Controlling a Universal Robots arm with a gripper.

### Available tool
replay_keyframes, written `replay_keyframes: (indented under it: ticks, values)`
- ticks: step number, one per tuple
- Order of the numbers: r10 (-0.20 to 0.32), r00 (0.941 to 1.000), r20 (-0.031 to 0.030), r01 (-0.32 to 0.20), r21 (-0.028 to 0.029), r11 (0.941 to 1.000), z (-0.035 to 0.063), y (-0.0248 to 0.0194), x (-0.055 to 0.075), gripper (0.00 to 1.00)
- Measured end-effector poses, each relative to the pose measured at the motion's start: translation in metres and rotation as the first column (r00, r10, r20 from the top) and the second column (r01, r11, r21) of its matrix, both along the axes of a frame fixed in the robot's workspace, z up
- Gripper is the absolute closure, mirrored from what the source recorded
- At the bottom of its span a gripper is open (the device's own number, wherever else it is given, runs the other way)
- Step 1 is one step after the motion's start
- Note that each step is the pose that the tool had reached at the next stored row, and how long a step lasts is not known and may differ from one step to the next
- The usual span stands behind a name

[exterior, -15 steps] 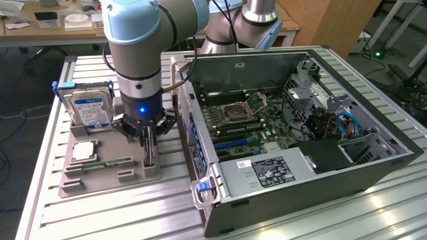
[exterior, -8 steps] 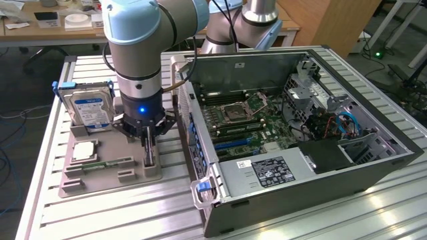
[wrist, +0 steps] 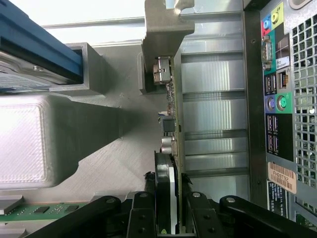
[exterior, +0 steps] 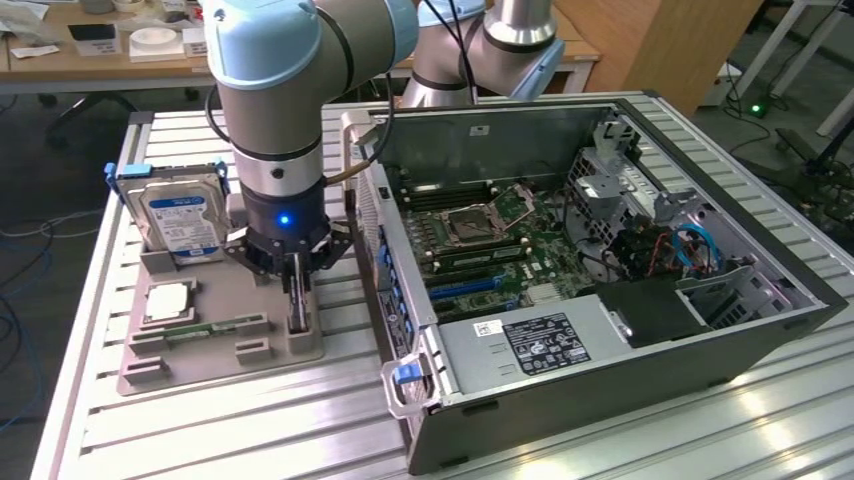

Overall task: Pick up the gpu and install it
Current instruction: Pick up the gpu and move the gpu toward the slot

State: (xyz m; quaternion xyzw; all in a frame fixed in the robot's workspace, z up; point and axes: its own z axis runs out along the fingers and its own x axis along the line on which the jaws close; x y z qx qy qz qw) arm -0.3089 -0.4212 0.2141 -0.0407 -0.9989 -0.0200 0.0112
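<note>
The gpu (exterior: 299, 318) stands on edge in a slot at the exterior view's right end of the grey holder tray (exterior: 200, 365). My gripper (exterior: 296, 285) comes straight down on it. In the wrist view the gpu (wrist: 171, 148) is a thin card with a green board edge, a black cooler and a silver end bracket. My gripper (wrist: 168, 220) is shut on it, with one black finger (wrist: 141, 213) pressed against each face. The card still sits in its slot on the tray.
A hard drive (exterior: 180, 220), a processor chip (exterior: 170, 300) and a memory stick (exterior: 214, 328) share the tray. The open computer case (exterior: 601, 250) lies just to the exterior view's right, motherboard up with blue card slots (exterior: 467, 283). The case's rear ports (wrist: 277, 99) are close beside the card.
</note>
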Motion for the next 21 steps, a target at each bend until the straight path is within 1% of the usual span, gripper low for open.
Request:
replay_keyframes:
  ticks: [5,8,10,13,21]
  values:
    - [0.000,1.0000,0.0001,0.000,0.0001,1.0000,0.0000,0.0000,0.000,0.72]
    - [0.000,1.0000,-0.0001,0.000,-0.0001,1.0000,0.0038,0.0000,0.000,0.72]
    - [0.000,1.0000,0.0001,0.000,0.0000,1.0000,0.0096,0.0000,0.000,0.72]
    - [0.000,1.0000,0.0000,0.000,0.0000,1.0000,0.0224,0.0000,0.000,0.72]
    - [0.000,1.0000,0.0000,0.000,0.0000,1.0000,0.0523,0.0000,0.000,0.72]
